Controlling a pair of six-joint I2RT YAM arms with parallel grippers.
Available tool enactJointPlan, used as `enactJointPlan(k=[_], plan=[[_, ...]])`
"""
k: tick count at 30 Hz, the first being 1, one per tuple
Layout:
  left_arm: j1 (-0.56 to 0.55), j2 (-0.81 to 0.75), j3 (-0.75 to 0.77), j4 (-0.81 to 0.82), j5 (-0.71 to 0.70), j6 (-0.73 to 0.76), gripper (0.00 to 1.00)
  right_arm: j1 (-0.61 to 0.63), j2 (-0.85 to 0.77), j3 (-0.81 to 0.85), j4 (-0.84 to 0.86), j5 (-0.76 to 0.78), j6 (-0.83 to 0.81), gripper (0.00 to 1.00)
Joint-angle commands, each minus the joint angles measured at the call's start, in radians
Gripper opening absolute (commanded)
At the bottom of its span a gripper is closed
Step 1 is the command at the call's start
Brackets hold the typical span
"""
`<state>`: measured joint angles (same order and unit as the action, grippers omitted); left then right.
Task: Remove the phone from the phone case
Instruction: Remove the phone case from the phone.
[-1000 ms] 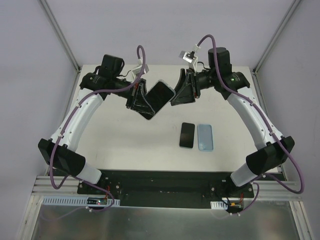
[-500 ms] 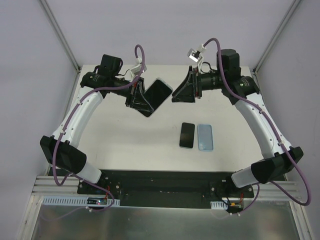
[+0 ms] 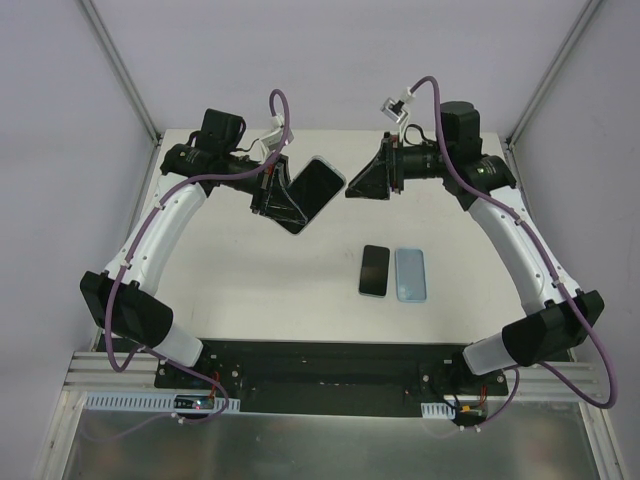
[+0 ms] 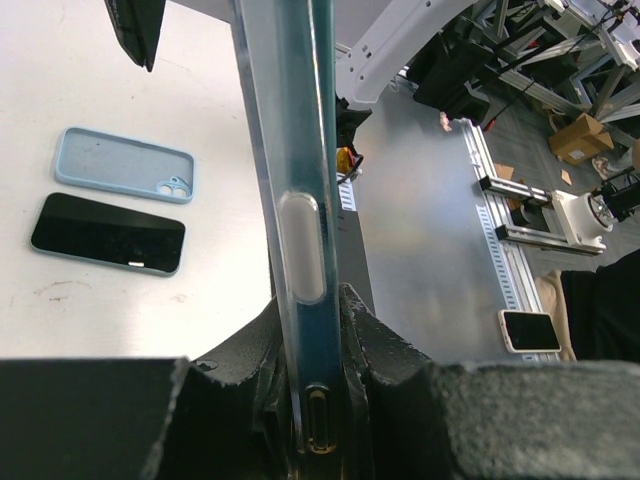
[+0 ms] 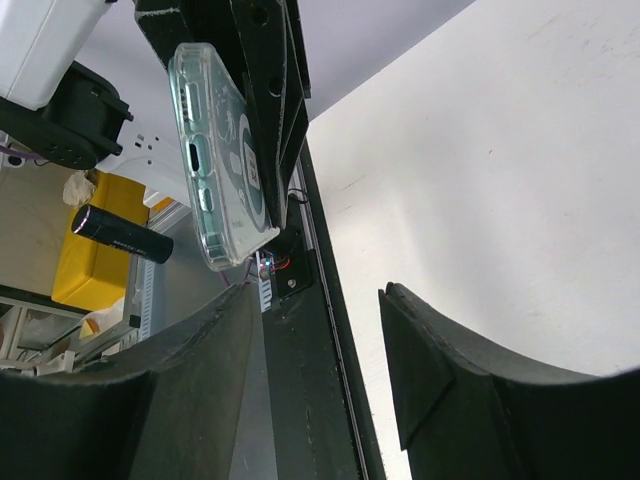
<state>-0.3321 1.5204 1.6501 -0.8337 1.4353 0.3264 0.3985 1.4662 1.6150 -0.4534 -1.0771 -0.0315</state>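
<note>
A bare phone (image 3: 374, 270) lies by a blue case (image 3: 410, 274), but the left gripper (image 3: 288, 203) pinches a full clear case (image 3: 318, 185) and the right gripper (image 3: 355, 188) gapes empty.

In the left gripper (image 3: 292, 207) sits the cased phone (image 3: 318, 187), with the right gripper (image 3: 352, 188) at its 3 o'clock. On the table (image 3: 250, 270) at its 5 o'clock lie a bare phone (image 3: 375, 270) and, just beside it, an empty case (image 3: 410, 274).

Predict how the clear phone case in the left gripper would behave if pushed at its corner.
The clear case looks glossy, so probably slippery. Its thin rim likely flexes when pried. Clamped edgewise by the left gripper, it should resist gentle pushes.
</note>
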Motion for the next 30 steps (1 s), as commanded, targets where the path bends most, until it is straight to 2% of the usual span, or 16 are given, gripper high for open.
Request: enactJointPlan(k=[1, 30], plan=[[0.008, -0.023, 0.014, 0.031, 0.171, 0.011, 0.0, -0.004, -0.043, 0.002, 0.062, -0.014, 0.03, 0.6], [0.007, 0.011, 0.054, 0.031, 0.051, -0.084, 0.0, -0.047, -0.047, -0.058, 0.213, 0.019, 0.202, 0.65]])
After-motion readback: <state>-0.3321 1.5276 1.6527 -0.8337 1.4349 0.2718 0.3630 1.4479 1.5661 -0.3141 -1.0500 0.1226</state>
